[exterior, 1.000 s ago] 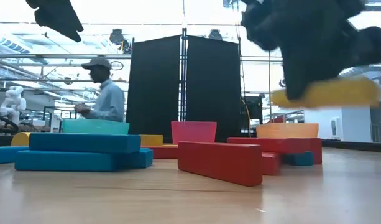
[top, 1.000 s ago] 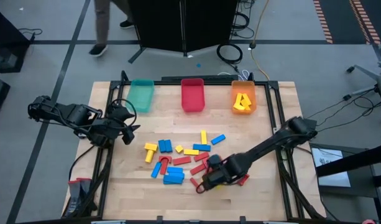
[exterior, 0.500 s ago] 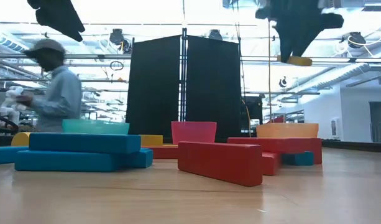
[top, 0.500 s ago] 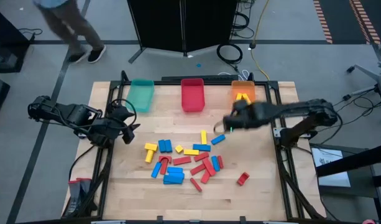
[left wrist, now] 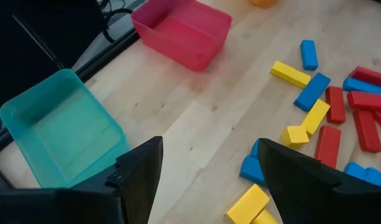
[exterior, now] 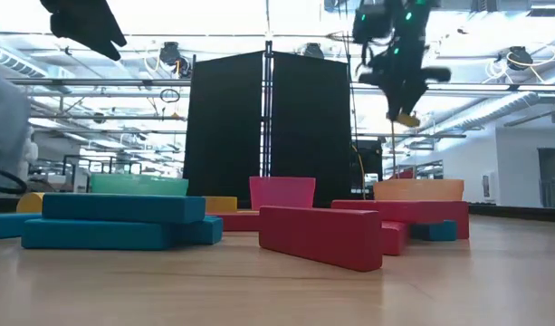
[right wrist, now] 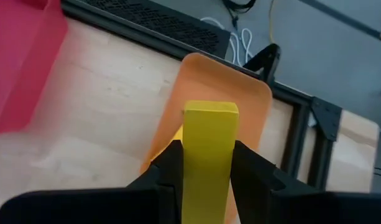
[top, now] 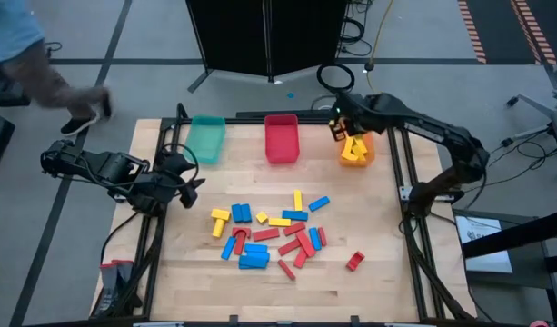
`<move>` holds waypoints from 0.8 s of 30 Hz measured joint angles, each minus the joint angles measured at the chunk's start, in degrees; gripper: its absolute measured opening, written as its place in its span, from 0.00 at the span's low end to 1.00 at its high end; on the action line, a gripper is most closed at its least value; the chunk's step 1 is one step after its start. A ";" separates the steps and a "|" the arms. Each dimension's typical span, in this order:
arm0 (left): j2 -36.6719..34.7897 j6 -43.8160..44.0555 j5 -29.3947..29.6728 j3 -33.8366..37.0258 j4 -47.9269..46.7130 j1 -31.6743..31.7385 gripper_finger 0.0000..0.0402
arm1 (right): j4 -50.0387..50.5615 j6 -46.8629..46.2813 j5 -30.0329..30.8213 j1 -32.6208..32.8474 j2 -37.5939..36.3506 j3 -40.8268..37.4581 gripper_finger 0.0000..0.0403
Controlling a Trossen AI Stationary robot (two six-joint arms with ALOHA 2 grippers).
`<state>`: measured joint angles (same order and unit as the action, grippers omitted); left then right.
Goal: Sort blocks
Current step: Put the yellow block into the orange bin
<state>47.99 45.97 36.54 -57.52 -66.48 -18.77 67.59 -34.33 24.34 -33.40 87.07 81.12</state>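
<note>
Blocks (top: 269, 234) in red, yellow and blue lie scattered over the middle of the table (top: 387, 282), with one red block (top: 354, 262) off by itself toward the right side. From my seat, going left to right: a person (top: 28, 64) is walking on the floor past the table's far left corner. My left gripper (top: 189, 186) hangs over the table's left edge, near the teal bin (top: 205, 139), its fingers spread with nothing between them; in its wrist view I see the bin's bare floor and the red bin (left wrist: 183, 31) beyond. Bare wood separates that gripper from the nearest blocks. The three bins sit in a row along the far edge: teal, red, then the orange bin (top: 355, 143), which already has yellow blocks (top: 354, 149) in it.

My right gripper (top: 338, 127) is up at the far edge, just at the orange bin's left rim, clamped on a yellow bar (right wrist: 206, 158). The wrist view shows the bar standing up between the fingers (right wrist: 166, 168), with the orange bin straight past it. In the low view the gripper sits high above the bin, well clear of its rim. A black frame rail (top: 401, 173) runs down the right side beside the orange bin.
</note>
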 joint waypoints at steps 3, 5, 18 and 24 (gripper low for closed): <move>0.00 1.64 0.10 0.00 -0.02 0.01 0.67 | -1.89 3.60 -2.47 -3.58 3.20 0.00 0.20; 0.00 1.76 0.11 0.00 -0.02 0.01 0.67 | -1.79 5.11 -3.87 -5.28 5.31 -0.02 0.20; 0.00 3.92 0.24 0.00 -0.02 0.00 0.67 | -15.95 10.04 -14.89 -9.90 8.05 -11.49 0.20; 0.02 4.76 1.67 0.00 -0.04 -0.01 0.67 | -29.54 8.00 -19.48 -13.05 5.27 -21.57 0.20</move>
<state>48.01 50.73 38.21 -57.52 -66.52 -18.79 38.05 -26.33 4.86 -46.45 92.34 59.55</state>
